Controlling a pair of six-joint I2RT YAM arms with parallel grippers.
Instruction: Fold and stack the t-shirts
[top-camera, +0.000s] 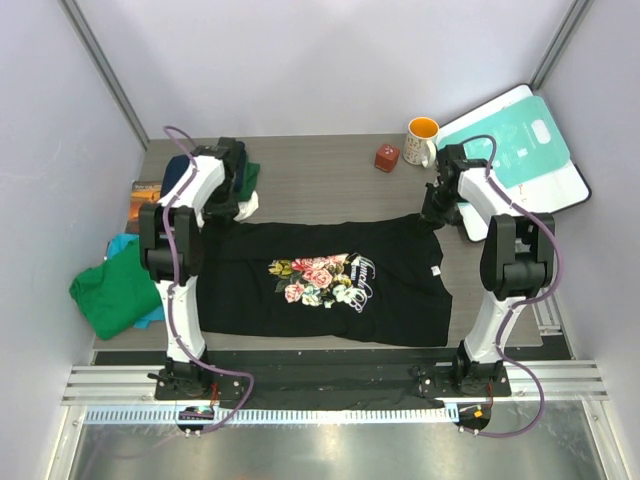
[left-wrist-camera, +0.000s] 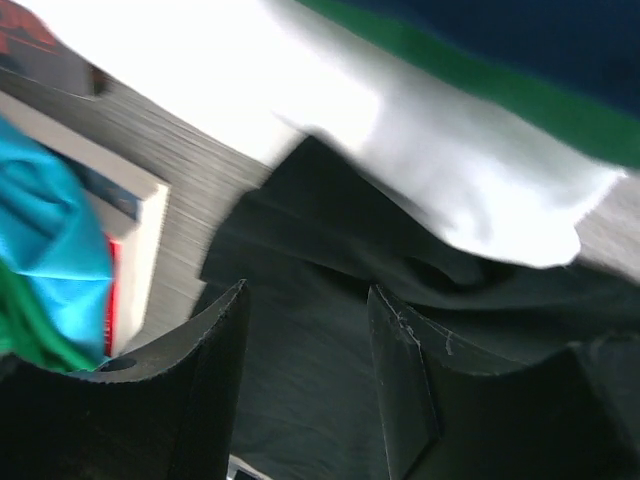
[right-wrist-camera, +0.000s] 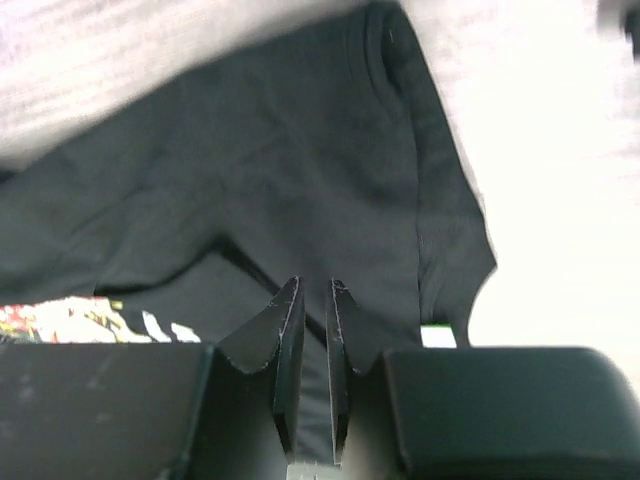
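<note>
Black shirt (top-camera: 400, 290) with a pink rose print; green shirt (top-camera: 110, 295) and teal shirt (top-camera: 124, 245) at the grey worktop's (top-camera: 320, 185) left edge; navy shirt (top-camera: 178, 172); teal-and-white board (top-camera: 520, 150).

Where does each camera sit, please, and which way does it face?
Top external: above and behind the arm bases, looking down on the table; both arms show, the black t-shirt between them.
Left wrist: on the left arm, facing down past the left gripper onto that shirt's edge, white cloth beyond.
Right wrist: on the right arm, facing down past the right gripper onto the shirt's sleeve.
Shared: top and right wrist both show the rose print.
</note>
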